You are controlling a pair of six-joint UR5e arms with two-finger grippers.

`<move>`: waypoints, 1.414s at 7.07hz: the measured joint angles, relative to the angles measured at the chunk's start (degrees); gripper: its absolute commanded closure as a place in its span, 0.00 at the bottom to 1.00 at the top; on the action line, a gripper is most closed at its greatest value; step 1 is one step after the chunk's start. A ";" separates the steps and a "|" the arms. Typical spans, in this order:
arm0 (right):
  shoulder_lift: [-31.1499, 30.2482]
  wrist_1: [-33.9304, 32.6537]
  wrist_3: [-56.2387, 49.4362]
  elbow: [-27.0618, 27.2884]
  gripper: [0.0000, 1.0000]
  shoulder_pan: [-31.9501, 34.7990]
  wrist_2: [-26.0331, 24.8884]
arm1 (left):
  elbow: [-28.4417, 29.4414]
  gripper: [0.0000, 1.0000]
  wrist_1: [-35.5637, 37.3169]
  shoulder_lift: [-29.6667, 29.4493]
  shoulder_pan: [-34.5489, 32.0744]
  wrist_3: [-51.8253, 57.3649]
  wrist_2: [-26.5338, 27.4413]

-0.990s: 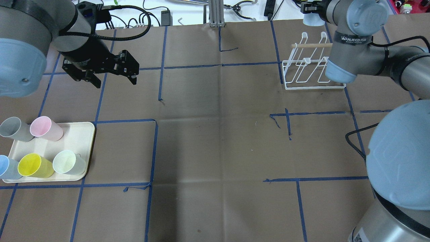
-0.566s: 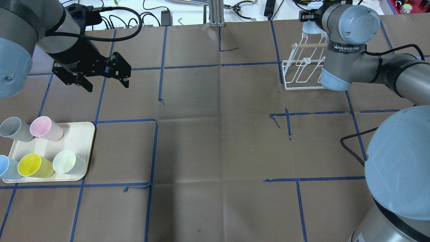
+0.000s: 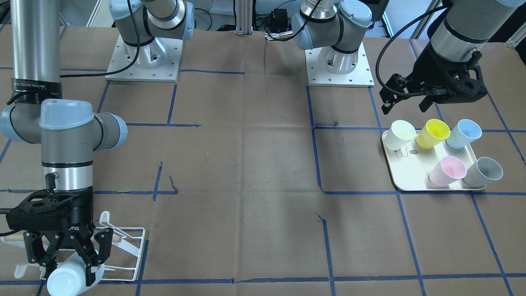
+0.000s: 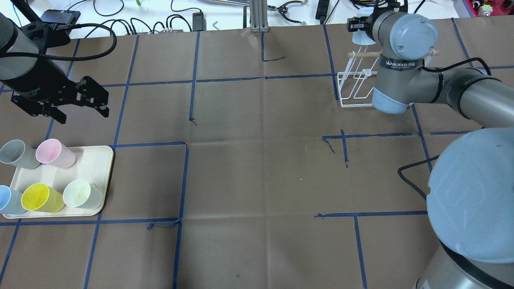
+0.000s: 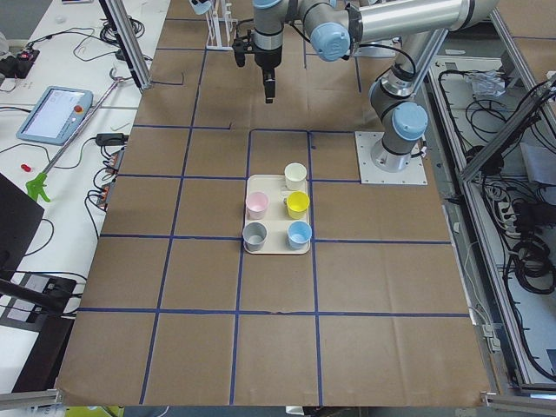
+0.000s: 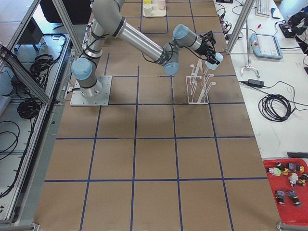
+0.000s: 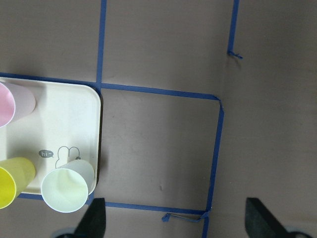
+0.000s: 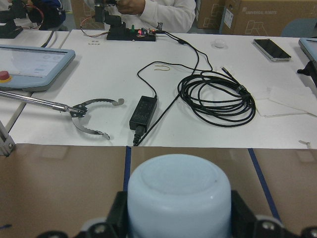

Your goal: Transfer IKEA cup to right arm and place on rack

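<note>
My right gripper (image 3: 61, 263) is shut on a pale blue cup (image 3: 65, 280), held on its side with its base pointing away from the robot. The cup also shows in the overhead view (image 4: 360, 37) and in the right wrist view (image 8: 179, 193), between the fingers. It hangs at the far end of the white wire rack (image 4: 355, 90), by the wooden dowel (image 4: 363, 54). I cannot tell whether it touches a prong. My left gripper (image 4: 82, 115) is open and empty above the table, just beyond the cream tray (image 4: 94, 160).
The tray holds several cups: grey (image 4: 16, 153), pink (image 4: 54, 153), blue (image 4: 8, 200), yellow (image 4: 40, 197) and pale green (image 4: 81, 194). Cables and tools lie on the white bench beyond the table's far edge (image 8: 213, 99).
My left arm has swung left and back toward the tray, still open. My right arm has carried the blue cup to the left along the rack's far end.
</note>
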 measured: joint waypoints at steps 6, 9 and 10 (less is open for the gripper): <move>-0.25 1.20 0.89 0.14 0.00 -0.03 0.35 | -14.26 0.01 1.22 6.33 17.56 23.08 -0.17; -8.55 6.91 4.36 -0.04 0.00 0.64 1.04 | -20.12 0.01 9.09 5.46 18.71 24.10 -0.23; -12.12 7.84 8.07 0.17 0.00 1.79 1.17 | -23.82 0.01 14.56 5.18 18.73 24.12 -0.24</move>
